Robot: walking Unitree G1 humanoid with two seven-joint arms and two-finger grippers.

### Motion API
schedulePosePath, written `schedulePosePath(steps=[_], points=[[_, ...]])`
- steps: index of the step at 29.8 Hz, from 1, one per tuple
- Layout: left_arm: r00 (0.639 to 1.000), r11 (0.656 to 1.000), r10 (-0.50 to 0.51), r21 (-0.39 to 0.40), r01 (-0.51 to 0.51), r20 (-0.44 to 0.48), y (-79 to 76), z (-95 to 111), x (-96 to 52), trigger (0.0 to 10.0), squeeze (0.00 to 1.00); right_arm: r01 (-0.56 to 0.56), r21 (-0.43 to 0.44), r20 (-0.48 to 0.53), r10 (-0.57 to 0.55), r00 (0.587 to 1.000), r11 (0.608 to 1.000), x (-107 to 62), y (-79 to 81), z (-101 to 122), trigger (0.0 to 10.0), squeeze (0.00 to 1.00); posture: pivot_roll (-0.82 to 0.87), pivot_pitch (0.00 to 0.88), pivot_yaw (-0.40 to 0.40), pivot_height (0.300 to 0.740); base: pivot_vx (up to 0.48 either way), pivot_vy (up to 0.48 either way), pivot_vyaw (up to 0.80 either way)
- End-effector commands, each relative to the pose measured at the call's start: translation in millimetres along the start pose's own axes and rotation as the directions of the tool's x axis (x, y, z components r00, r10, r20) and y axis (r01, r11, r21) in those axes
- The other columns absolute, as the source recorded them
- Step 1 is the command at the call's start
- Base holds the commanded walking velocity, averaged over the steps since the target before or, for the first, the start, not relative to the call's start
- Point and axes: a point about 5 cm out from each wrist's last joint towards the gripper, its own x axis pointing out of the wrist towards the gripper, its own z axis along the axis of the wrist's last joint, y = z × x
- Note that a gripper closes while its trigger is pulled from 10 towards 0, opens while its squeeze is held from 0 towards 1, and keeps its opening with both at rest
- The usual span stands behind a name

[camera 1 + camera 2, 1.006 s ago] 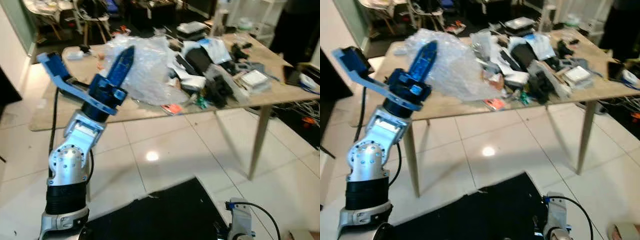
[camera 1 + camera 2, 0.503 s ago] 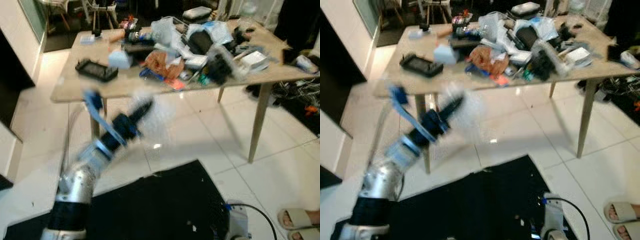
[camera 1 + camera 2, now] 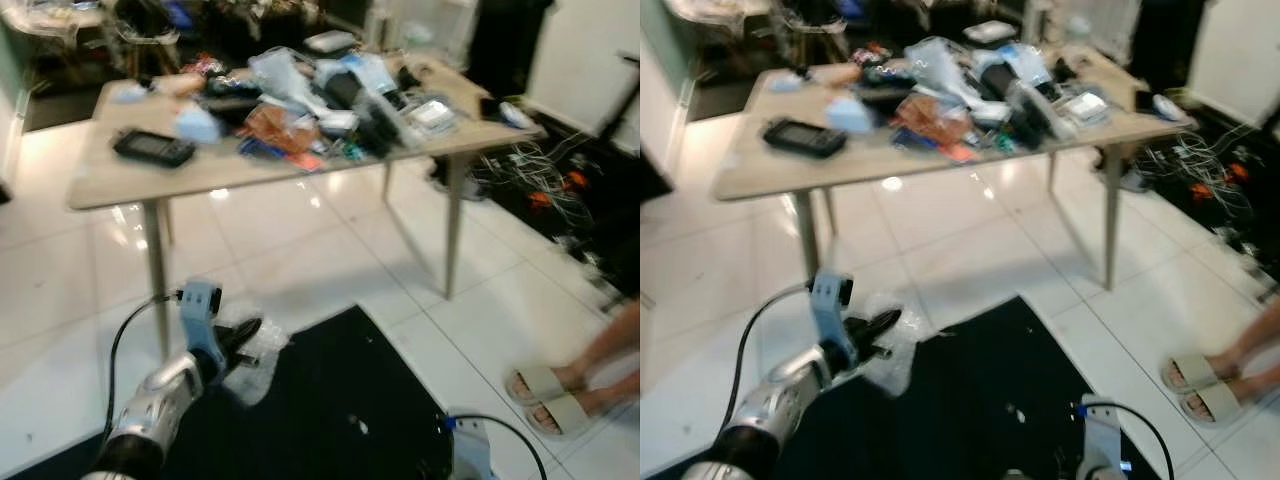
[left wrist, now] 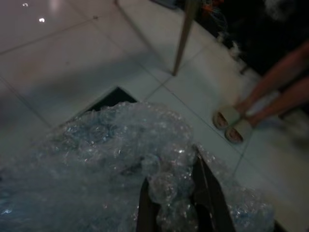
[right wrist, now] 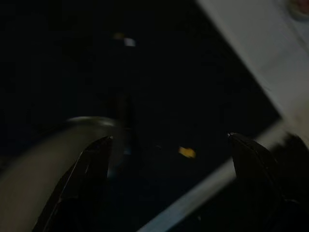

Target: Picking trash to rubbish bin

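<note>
Wrap clenched in left gripper, carried low over black floor mat; drop pending. Right gripper idle, jaws spread. Table clutter remained.

Open white tile floor lies ahead at twelve o'clock; the cluttered light wooden table blocks beyond, a person's sandalled feet at three o'clock.

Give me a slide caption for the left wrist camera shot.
Left gripper shut on crumpled bubble wrap above the white tile floor, a person's sandalled feet nearby.
</note>
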Motion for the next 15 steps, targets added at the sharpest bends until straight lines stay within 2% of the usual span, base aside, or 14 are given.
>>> schedulePosePath(steps=[1, 2, 5, 6, 7, 12, 15], points=[[0.993, 0.995, 0.102, 0.026, -0.101, -0.065, 15.0, -17, -10.4, 10.0, 0.00, 0.001, 0.011, -0.030, 0.000, 1.000, 1.000, -1.0, 2.3, -8, 10.0, 0.00, -0.03, 0.081, 0.023, 0.740, 0.000, 0.000, -0.80], [0.993, 0.995, 0.102, 0.026, -0.101, -0.065, 15.0, -17, -10.4, 10.0, 0.00, 0.001, 0.011, -0.030, 0.000, 1.000, 1.000, -1.0, 2.3, -8, 10.0, 0.00, -0.03, 0.081, 0.023, 0.740, 0.000, 0.000, -0.80], [0.962, 0.974, 0.228, 0.018, -0.228, -0.149, 30.5, -47, -28.4, 10.0, 0.00, 0.006, 0.010, -0.044, -0.006, 0.999, 1.000, -1.9, 1.0, -12, 10.0, 0.00, -0.03, 0.084, 0.022, 0.740, 0.000, 0.000, -0.80], [0.962, 0.974, 0.228, 0.018, -0.228, -0.149, 30.5, -47, -28.4, 10.0, 0.00, 0.006, 0.010, -0.044, -0.006, 0.999, 1.000, -1.9, 1.0, -12, 10.0, 0.00, -0.03, 0.084, 0.022, 0.740, 0.000, 0.000, -0.80], [0.934, 0.954, 0.296, 0.005, -0.301, -0.198, 37.7, -64, -40.8, 10.0, 0.00, 0.010, 0.010, -0.051, -0.009, 0.999, 1.000, -2.4, 0.4, -14, 10.0, 0.00, -0.03, 0.084, 0.022, 0.740, 0.000, 0.000, -0.80], [0.890, 0.914, 0.377, -0.050, -0.402, -0.257, 44.8, -86, -59.1, 10.0, 0.00, 0.016, 0.009, -0.068, -0.015, 0.998, 1.000, -3.6, -0.8, -19, 10.0, 0.00, -0.04, 0.085, 0.020, 0.740, 0.000, 0.000, -0.80], [0.869, 0.895, 0.410, -0.063, -0.443, -0.278, 46.7, -93, -65.2, 10.0, 0.00, 0.018, 0.008, -0.075, -0.017, 0.997, 1.000, -4.1, -1.1, -21, 10.0, 0.00, -0.04, 0.085, 0.020, 0.740, 0.000, 0.000, -0.80]])
